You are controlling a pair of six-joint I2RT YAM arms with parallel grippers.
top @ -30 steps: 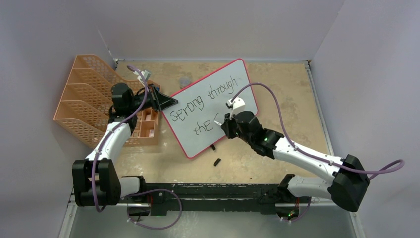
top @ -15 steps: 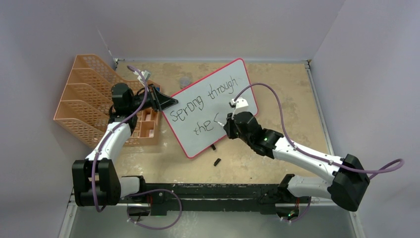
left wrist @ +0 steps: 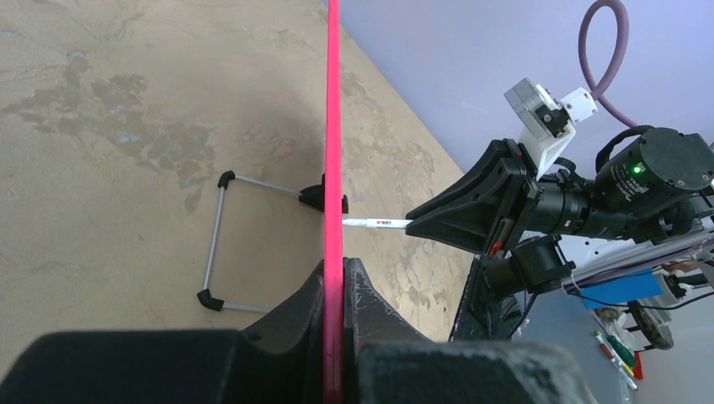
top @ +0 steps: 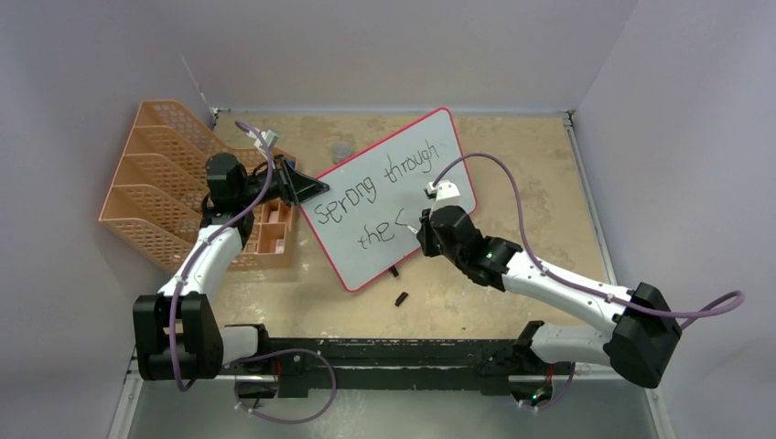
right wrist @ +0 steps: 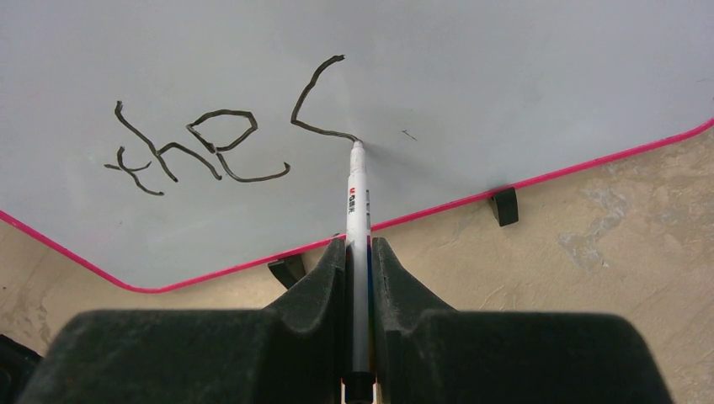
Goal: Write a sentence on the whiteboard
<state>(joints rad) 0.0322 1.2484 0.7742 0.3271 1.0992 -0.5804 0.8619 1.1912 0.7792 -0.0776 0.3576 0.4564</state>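
- My right claw [top: 412, 229] is clamped on a white marker [right wrist: 357, 198]. Both fingers [right wrist: 404, 286] press the barrel from either side, with no gap showing.
- In the right wrist view the marker sticks out of the claw toward 12 o'clock. Its tip touches the whiteboard [right wrist: 505, 84] at the end of a curved stroke just right of "the".
- My left claw [top: 314, 189] is closed on the whiteboard's edge at the 9 o'clock side of the board in the top view. In the left wrist view the red-pink frame [left wrist: 333, 126] runs straight up between the two fingers, which pinch it from both sides.
- The whiteboard sits in the middle of the tabletop [top: 531, 165]. Its long side runs from about 8 o'clock to 2 o'clock, and its written face is turned toward my right arm.
- The sentence [top: 350, 198] is in thin black letters on two slanted lines. The upper line reads roughly "SprDng through". The lower one so far holds "the" and the one curved stroke.
- A small black foot [right wrist: 505, 205] shows under the lower frame, at 7 o'clock from the marker tip.
- A thin wire stand [left wrist: 217, 244] rests on the tabletop on the board's far side.
- An orange mesh rack [top: 156, 183] stands at 9 o'clock from the board, behind my left arm.
- A small black piece [top: 401, 298] lies on the tabletop at 6 o'clock from the board, near it but apart.
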